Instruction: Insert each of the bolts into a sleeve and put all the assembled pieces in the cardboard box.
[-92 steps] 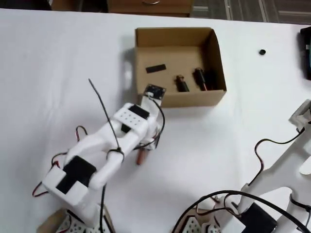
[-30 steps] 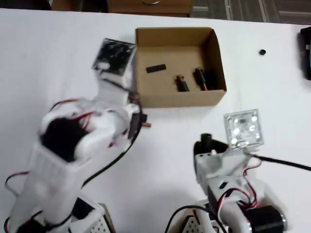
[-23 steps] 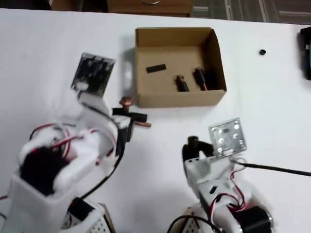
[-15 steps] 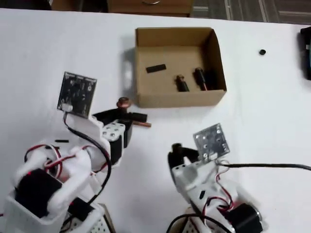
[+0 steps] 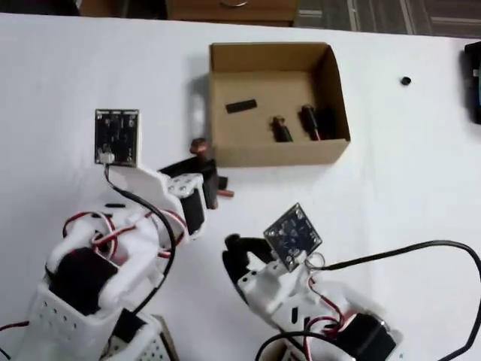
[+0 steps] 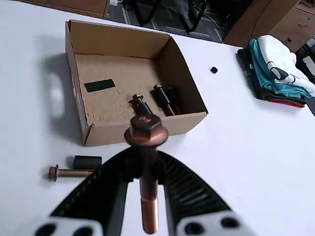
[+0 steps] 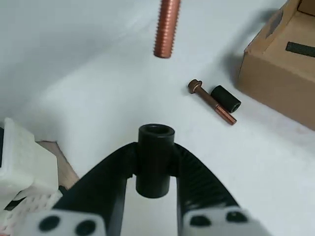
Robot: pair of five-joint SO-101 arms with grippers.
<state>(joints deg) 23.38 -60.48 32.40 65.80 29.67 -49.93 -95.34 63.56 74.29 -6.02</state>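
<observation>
Bolt (image 6: 146, 189) clamped in left gripper (image 6: 145, 164), sleeve (image 7: 155, 169) clamped in right gripper (image 7: 155, 155). Risks jamming or dropping on off-axis entry into bore.

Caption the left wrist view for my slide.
Left gripper holding a copper bolt upright, cardboard box behind, loose bolt and sleeve on the table.

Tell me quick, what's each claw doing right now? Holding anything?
Left gripper: closed, holding a copper bolt upright.
Right gripper: closed, holding a black sleeve.
</observation>
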